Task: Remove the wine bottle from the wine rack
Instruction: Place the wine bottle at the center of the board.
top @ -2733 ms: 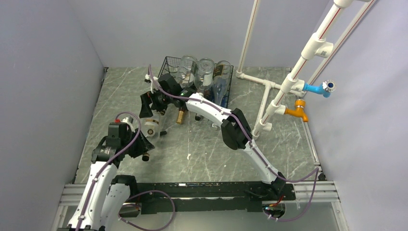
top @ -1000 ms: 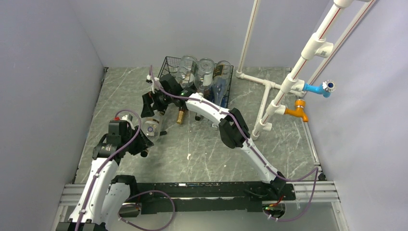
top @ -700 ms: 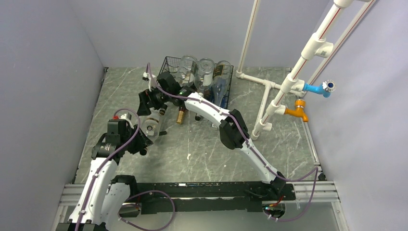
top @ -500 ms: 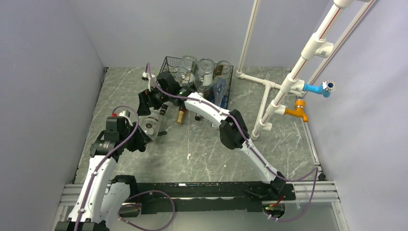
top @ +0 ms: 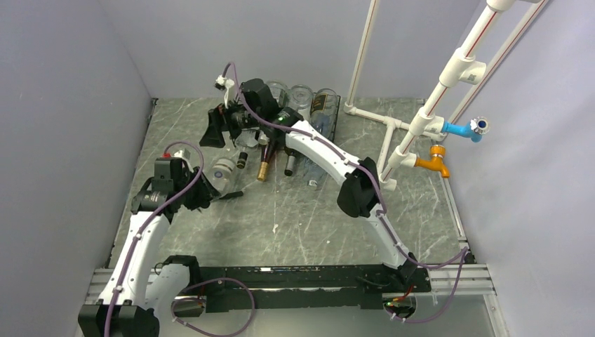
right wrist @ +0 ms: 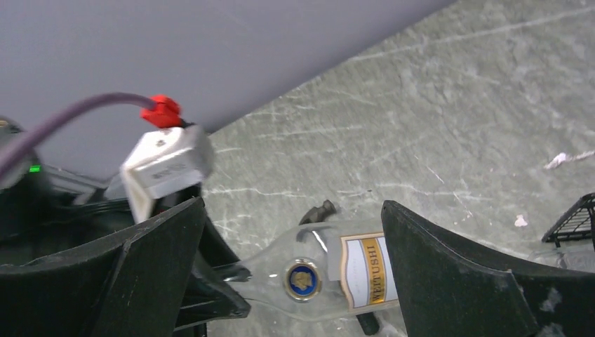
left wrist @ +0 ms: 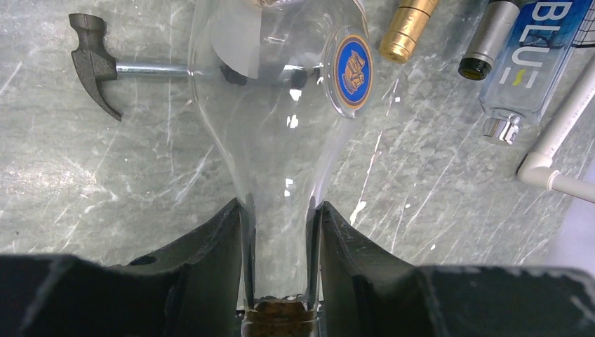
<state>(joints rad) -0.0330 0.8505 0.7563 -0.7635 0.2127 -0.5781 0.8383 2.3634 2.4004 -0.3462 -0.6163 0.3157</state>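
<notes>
Left gripper (left wrist: 281,210): closed narrow on the neck of the wine bottle (left wrist: 281,105), one black finger pressed to each side of the glass, just ahead of the cork.
Wine bottle: clear glass, off the wine rack (top: 336,123) and down near the table (left wrist: 105,175). Its body reaches straight out from the left fingers.
Medallion: a round blue badge with an orange rim, on the shoulder ahead and to the right of the left fingers. Its picture is too small to make out.
Label: in the right wrist view, a cream panel with a gold band. The letters end in "TUSHI" and the rest is unclear.
Hammer (left wrist: 95,62): dark head ahead and to the left of the left fingers, with the metal shaft running behind the glass.
Right gripper (right wrist: 291,203): spread wide and holding nothing. It hangs above the labelled body of the bottle.
Neighbours: ahead and right of the left gripper lie a gold-foil neck (left wrist: 408,29), a grey-capped neck (left wrist: 491,38) and a bottle (left wrist: 537,63) printed "BLUE".
Wine rack: beyond the right arm, with bottles lying in it.
</notes>
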